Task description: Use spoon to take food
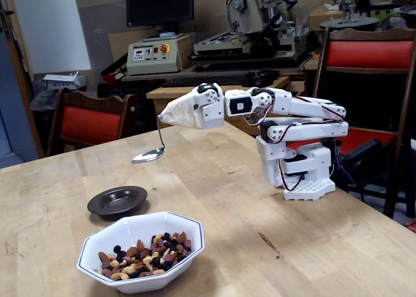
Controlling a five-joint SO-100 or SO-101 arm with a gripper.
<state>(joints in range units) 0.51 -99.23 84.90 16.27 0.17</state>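
The claw [170, 114] is wrapped in off-white tape, so its fingers cannot be made out, but it grasps the spoon [152, 147] by the taped upper end of the handle. The spoon hangs below the claw, clear of the table [273, 212], its shiny bowl above and behind the small dark dish [117, 200]. The food [141, 255] sits in the white octagonal bowl [140, 247], just in front of the dark dish. The dark dish looks empty. The arm reaches out level from its white base [300, 167], well right of the dish.
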